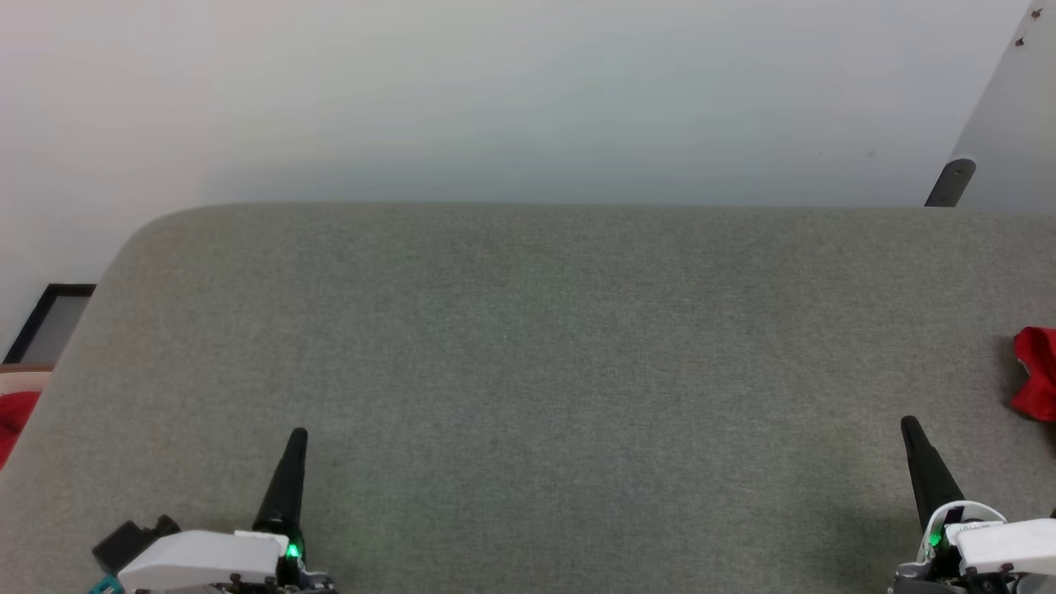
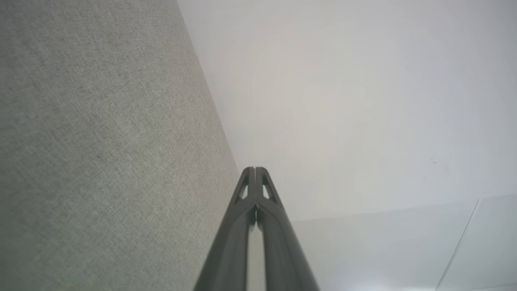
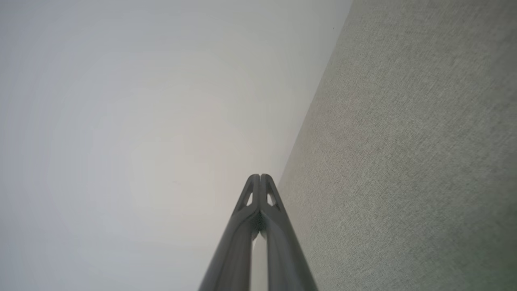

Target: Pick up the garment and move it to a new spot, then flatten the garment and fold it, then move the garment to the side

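The left tool [image 1: 295, 441] sits at 7 o'clock in the head view and the right tool [image 1: 912, 429] at 5 o'clock. Each has its two dark fingers pressed together to a single point and grips nothing; both wrist views show the tips meeting against the pale wall [image 1: 528, 99].

Between the tools the grey fabric counter [image 1: 528, 346] is bare. At 3 o'clock, on the counter's far right, lies a rumpled red piece cut by the frame. I take it for the garment [image 1: 1035, 371], though no lettering or sleeve shows.

Off to the side like this, the garment could be waiting to be fetched or could already be set aside. Its folds are out of view, so I cannot tell which.

The main risk is the garment's place. Most of it lies outside the head view, so a reach toward 3 o'clock would be half blind and could catch a single layer or drag the cloth off the counter. Closed fingers would shove the fabric rather than take it.

At 8 o'clock, below the counter's edge, a red patch [image 1: 12, 417] lies under a pale band [image 1: 25, 379]. It could be mistaken for the garment. Whether the band is a container's rim is too cropped to say.
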Tool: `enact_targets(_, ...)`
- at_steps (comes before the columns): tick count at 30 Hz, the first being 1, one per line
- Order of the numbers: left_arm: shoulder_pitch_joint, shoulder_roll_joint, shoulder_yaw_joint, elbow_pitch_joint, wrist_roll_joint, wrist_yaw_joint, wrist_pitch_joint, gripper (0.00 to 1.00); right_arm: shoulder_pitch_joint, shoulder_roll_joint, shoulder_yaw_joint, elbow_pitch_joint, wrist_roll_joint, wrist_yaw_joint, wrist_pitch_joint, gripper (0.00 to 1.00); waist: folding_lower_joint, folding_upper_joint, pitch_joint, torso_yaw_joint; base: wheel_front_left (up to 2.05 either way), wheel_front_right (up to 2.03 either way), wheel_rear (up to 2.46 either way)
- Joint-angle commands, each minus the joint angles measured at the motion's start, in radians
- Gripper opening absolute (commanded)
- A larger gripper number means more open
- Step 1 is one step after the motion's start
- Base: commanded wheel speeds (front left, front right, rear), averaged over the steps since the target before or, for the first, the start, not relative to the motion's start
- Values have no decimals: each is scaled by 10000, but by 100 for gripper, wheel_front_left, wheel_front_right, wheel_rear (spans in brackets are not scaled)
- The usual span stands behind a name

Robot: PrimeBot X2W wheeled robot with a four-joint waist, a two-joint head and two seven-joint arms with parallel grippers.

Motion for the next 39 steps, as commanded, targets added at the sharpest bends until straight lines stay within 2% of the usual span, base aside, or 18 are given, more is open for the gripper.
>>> enact_targets(1, -166, -11, 41, -29, -215, -44, 33, 0, -225, 17, 22, 5, 170, 5, 49, 0, -1, 0, 3, -3, 0, 0, 0)
enact_targets(29, -503, -215, 240, 167, -2058, -113, 559, 0, -628, 194, 47, 508, 2006, 4, 258, 0, -1, 0, 81, -67, 0, 0, 0)
enact_targets(39, -523, -218, 245, 173, -2107, -120, 587, 0, -593, 199, 47, 520, 2078, 4, 253, 0, -1, 0, 86, -71, 0, 0, 0)
